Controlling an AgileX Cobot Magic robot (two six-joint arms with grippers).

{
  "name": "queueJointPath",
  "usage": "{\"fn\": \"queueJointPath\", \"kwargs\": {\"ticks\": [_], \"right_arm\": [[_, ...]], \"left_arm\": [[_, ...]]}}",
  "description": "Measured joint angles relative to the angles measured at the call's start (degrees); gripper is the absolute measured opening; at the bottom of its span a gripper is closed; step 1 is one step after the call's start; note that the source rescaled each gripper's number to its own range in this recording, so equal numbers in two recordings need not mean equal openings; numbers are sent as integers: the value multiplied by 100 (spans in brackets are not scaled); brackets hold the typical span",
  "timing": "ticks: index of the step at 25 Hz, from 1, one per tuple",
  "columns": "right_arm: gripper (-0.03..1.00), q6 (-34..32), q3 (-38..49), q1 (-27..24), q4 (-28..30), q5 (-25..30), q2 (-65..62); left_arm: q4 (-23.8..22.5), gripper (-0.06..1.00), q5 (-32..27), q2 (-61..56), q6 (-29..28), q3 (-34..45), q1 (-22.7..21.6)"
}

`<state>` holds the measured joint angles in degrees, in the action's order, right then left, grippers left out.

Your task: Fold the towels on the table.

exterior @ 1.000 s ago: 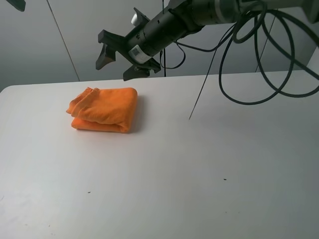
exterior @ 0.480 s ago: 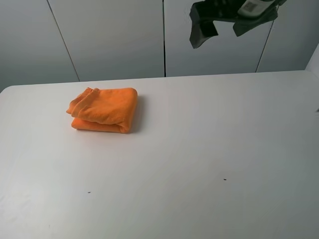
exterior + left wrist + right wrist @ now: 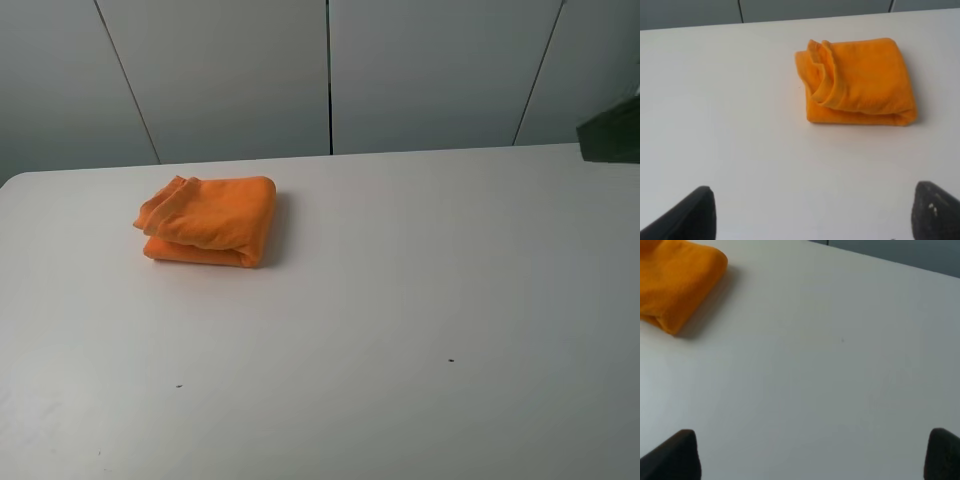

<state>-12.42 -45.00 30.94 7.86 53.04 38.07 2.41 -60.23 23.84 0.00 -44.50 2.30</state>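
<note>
The orange towel (image 3: 209,221) lies folded into a thick bundle on the white table (image 3: 400,300), toward the back left. It also shows in the left wrist view (image 3: 860,82) and at the edge of the right wrist view (image 3: 675,280). My left gripper (image 3: 812,220) is open and empty, well back from the towel, with its fingertips (image 3: 687,217) wide apart. My right gripper (image 3: 812,460) is open and empty, away from the towel over bare table. In the exterior view only a dark part of the right arm (image 3: 612,133) shows at the right edge.
Grey wall panels (image 3: 330,75) stand behind the table's far edge. A few tiny dark specks (image 3: 450,360) dot the tabletop.
The right arm has swung from above the towel to the right and nearly out of the exterior view. The towel has not moved.
</note>
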Motion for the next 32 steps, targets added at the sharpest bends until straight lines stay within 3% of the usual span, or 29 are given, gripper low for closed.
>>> {"fn": "queueJointPath", "kwargs": {"ticks": [12, 18, 32], "right_arm": [[96, 763, 1493, 0, -401, 930, -2993], [96, 1092, 1574, 0, -606, 979, -3488], [96, 1155, 1574, 0, -849, 979, -3777]], "left_arm": [[-241, 100, -32, -1722, 0, 1320, 0], [-325, 100, -176, -2327, 0, 1482, 0], [-373, 100, -176, -2384, 0, 1515, 0]]}}
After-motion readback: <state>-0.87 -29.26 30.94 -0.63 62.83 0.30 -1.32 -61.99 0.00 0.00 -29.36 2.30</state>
